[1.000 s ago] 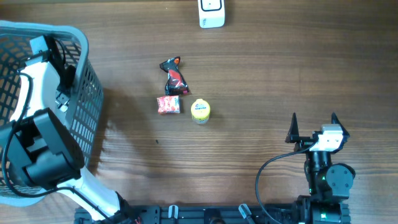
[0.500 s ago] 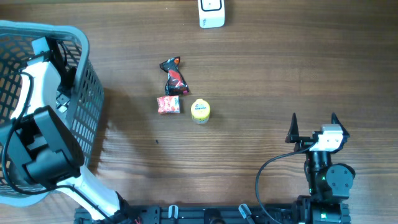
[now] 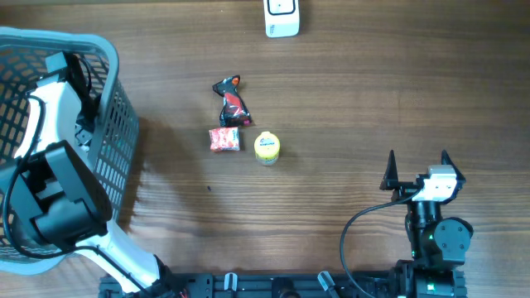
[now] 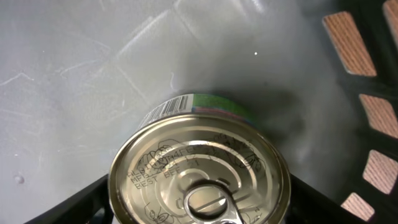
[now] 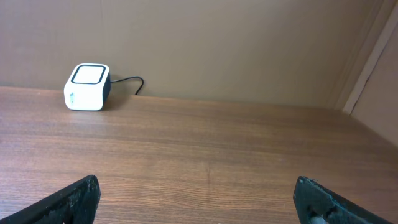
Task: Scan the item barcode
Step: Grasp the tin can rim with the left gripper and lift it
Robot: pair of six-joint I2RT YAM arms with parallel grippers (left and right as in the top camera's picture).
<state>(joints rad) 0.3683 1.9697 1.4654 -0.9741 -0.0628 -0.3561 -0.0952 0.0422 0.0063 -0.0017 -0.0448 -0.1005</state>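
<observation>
Can (image 4: 199,168) sits between the fingers (image 4: 81,202) of my left claw (image 4: 199,178) inside the basket (image 4: 74,74), ready for lifting, but I cannot tell if they pinch it.

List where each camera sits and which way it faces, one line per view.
Overhead: above the table, facing straight down; left arm in the basket, right pincer open, scanner at the far edge.
Left wrist: inside the basket, facing down onto a can; its fingers flank it.
Right wrist: low over the table, facing the scanner and wall; fingertips at the bottom corners.
Shared: overhead and right wrist both show the scanner.
</observation>
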